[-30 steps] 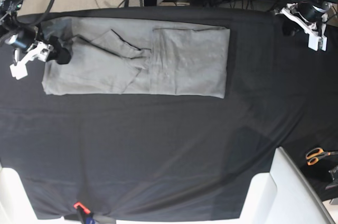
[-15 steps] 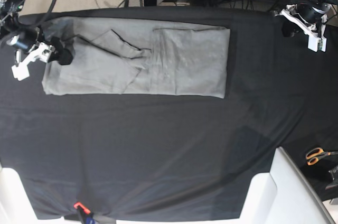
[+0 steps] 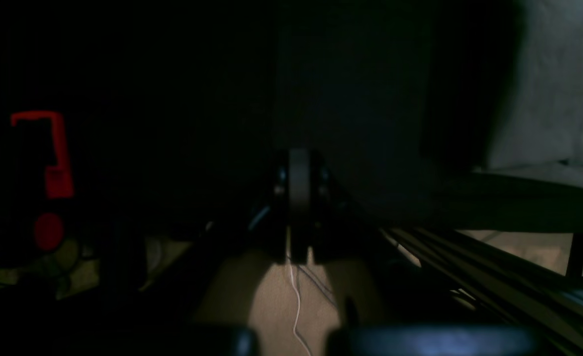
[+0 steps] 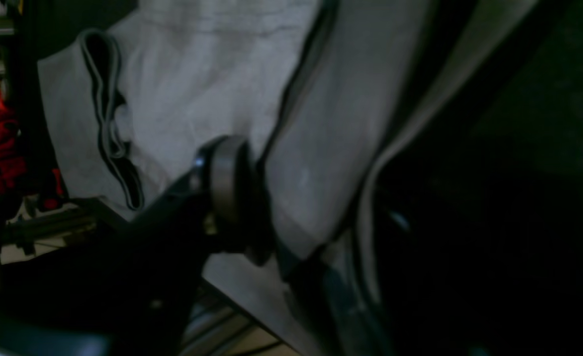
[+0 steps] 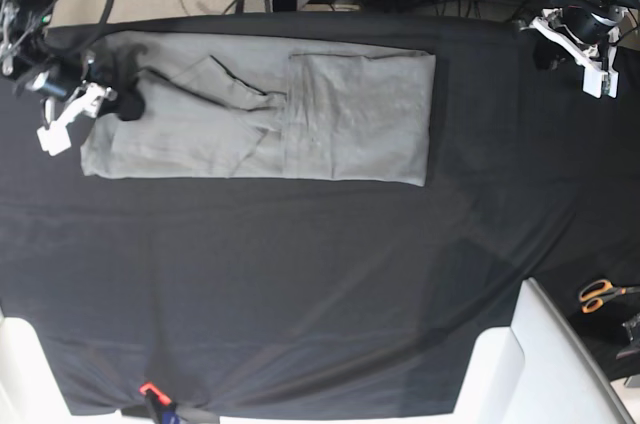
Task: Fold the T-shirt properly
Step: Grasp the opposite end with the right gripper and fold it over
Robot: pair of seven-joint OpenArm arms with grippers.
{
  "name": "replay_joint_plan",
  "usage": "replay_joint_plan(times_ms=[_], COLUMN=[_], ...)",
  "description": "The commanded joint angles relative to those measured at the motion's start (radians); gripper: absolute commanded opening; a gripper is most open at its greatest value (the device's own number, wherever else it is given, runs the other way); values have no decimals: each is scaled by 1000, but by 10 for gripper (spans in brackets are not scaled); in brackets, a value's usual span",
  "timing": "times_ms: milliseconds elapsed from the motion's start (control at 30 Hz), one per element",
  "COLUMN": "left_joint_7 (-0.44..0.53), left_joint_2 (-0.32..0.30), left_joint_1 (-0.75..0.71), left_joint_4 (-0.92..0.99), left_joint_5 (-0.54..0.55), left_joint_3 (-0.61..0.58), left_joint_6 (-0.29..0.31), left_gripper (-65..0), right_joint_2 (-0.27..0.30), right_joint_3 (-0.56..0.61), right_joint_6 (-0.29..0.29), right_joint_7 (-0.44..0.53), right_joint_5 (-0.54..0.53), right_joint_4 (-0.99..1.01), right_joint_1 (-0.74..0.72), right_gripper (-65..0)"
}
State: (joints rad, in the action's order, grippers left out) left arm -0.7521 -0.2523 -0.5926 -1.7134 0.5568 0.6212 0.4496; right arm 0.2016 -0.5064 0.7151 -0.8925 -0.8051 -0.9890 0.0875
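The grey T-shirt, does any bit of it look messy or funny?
Yes. The T-shirt lies in a long strip, tidy at one end, but a sleeve flap lies crumpled and slanted across the middle, near the right hand.

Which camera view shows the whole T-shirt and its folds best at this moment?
The base view: the T-shirt lies in full on the black cloth, sleeve folds visible. The right wrist view shows a long stretch of the grey fabric, but dimly and partly hidden by the fingers. The left wrist view catches just a pale corner at its right edge.
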Motion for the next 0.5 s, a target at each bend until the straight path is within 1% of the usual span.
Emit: replay_joint_plan(times_ms=[0, 67, 100, 167, 200, 233, 333, 467], left_joint_7=[15, 15, 15, 15, 15, 15, 16, 18], left_joint_2=[-12, -12, -12, -12, -12, -12, -12, -12], left_joint_1=[-5, -5, -5, -5, -5, -5, -5, -5], left_joint_4=[-14, -14, -14, -14, -14, -14, -14, -14], left_joint_5=[12, 12, 12, 12, 12, 12, 12, 12], left_joint_3=[7, 7, 7, 7, 7, 7, 7, 7], left_joint_6=[5, 5, 5, 5, 5, 5, 5, 5], left_gripper=[-650, -650, -650, -650, -650, -650, -650, -650], right_joint_2=[16, 25, 35, 46, 55, 75, 109, 177], right_joint_3=[-5, -7, -7, -7, -7, -5, -5, -7], right_joint_6=[-17, -17, -17, -17, -17, -17, -17, -17], right_joint_7=[-9, -7, -7, 16, 32, 52, 103, 161], right_joint_5=[31, 31, 31, 31, 31, 31, 31, 31], right_joint_4=[8, 38, 58, 89, 104, 121, 160, 177], right_joint_1=[-9, -25, -28, -47, -51, -55, -62, -67], right_gripper=[-492, -614, -650, -633, -639, -644, -644, -644])
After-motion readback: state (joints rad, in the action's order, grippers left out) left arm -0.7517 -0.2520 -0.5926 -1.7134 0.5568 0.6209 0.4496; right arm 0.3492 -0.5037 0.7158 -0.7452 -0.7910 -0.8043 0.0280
